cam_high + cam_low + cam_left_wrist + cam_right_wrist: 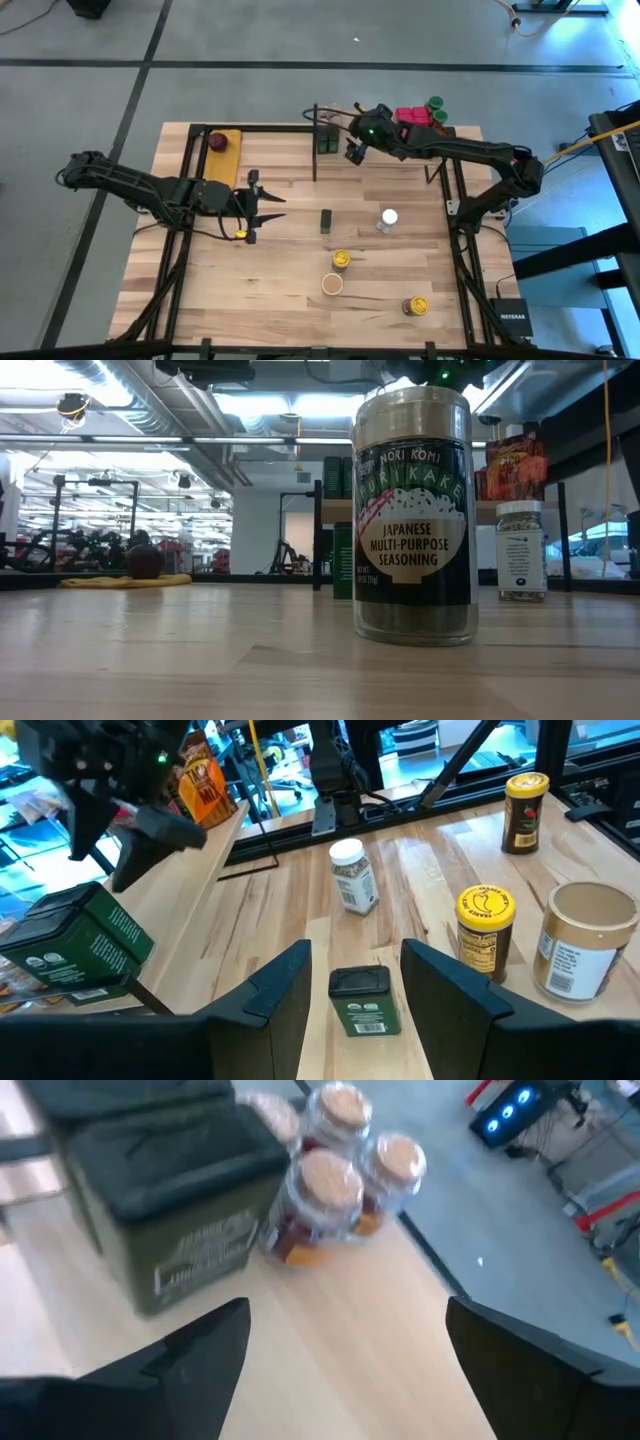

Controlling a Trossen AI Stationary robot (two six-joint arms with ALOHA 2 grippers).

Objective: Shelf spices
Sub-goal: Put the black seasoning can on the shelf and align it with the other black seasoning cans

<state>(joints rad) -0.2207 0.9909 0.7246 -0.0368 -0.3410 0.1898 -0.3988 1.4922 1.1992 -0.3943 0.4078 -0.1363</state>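
A grey floor (90,100) lies around the wooden table (290,270), crossed by dark seam lines. A black box (512,318) sits on the floor by the table's right corner, and a yellow cable (585,143) runs along the right side. Across the table, the room opens into a wide hall with white walls (255,525), exposed ducts (170,410) under the ceiling and bright strip lights (260,402). Dark equipment (60,545) stands far off at the left. The table's black frame (180,250) shows along its edges.
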